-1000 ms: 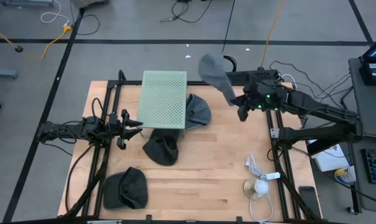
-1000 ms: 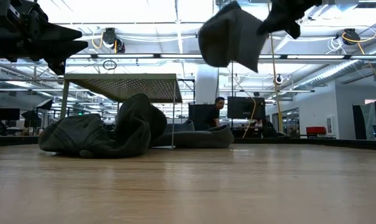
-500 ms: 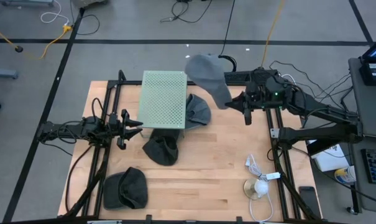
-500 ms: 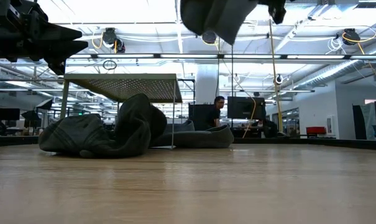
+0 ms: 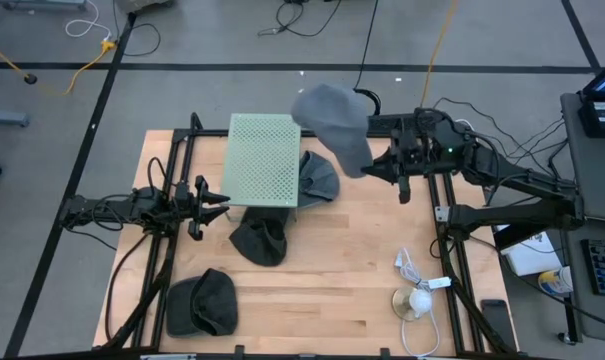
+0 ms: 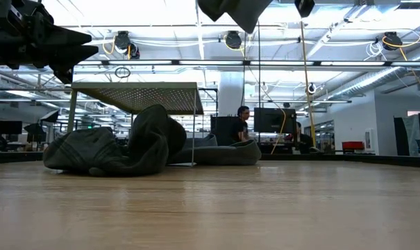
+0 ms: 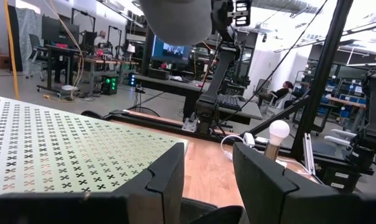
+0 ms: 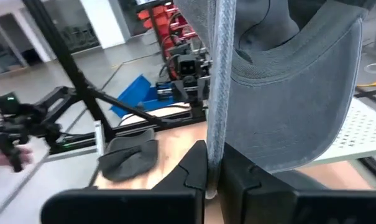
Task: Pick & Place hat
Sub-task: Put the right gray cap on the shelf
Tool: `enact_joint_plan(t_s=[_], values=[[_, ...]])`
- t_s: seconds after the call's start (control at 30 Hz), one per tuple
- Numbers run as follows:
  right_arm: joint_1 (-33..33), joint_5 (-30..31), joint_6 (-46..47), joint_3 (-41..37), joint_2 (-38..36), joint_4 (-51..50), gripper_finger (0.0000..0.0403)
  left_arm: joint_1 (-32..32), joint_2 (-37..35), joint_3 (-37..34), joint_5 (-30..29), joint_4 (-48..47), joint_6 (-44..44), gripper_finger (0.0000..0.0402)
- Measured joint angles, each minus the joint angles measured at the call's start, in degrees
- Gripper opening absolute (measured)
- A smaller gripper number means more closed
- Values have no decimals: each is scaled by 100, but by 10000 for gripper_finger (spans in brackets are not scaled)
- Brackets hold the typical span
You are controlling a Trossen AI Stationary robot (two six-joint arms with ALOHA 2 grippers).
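A grey hat (image 5: pixel 330 114) is held in the air by my right gripper (image 5: pixel 370 168), over the table's far side beside the right far corner of the green perforated platform (image 5: pixel 264 160). In the low view only the hat's lower part (image 6: pixel 234 8) shows at the top edge. My left gripper (image 5: pixel 217 197) is open and waits at the platform's left side. Three dark hats lie on the table: one (image 5: pixel 319 178) at the platform's right edge, one (image 5: pixel 259 241) in front of the platform, one (image 5: pixel 204 303) near the left near corner. My right gripper (image 8: pixel 214 155) pinches the grey hat's edge (image 8: pixel 216 118) between its two fingers, seen edge-on in the wrist view. The fingers come roughly level from the table's right side. The hat is lifted clear of the table and reaches beyond the fingertips toward the platform.
A white cable with a round lamp piece (image 5: pixel 415 297) lies near the table's right near corner. Black frame rails (image 5: pixel 448 215) run along the table's sides. A person (image 6: pixel 243 123) sits in the room beyond the table.
My right gripper has risen and moved a little toward the table's left, carrying the grey hat with it. In the low view the hat has climbed almost out of the top of the picture. It now hangs nearer the platform's right far corner.
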Motion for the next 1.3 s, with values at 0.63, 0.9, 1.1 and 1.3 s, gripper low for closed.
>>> enact_joint_plan(t_s=[0.63, 0.9, 1.1, 1.3], values=[[0, -98, 492, 0, 0, -42, 6, 0, -1, 1, -1, 214, 27, 141], [-2, -92, 575, 0, 47, -46, 7, 0, -1, 1, -1, 229, 6, 141], [-2, -105, 575, 0, 50, -48, 7, 0, 1, 46, -3, 276, 9, 141], [-2, -121, 435, 0, 50, -46, 8, 0, 6, 421, -316, 207, -31, 140]])
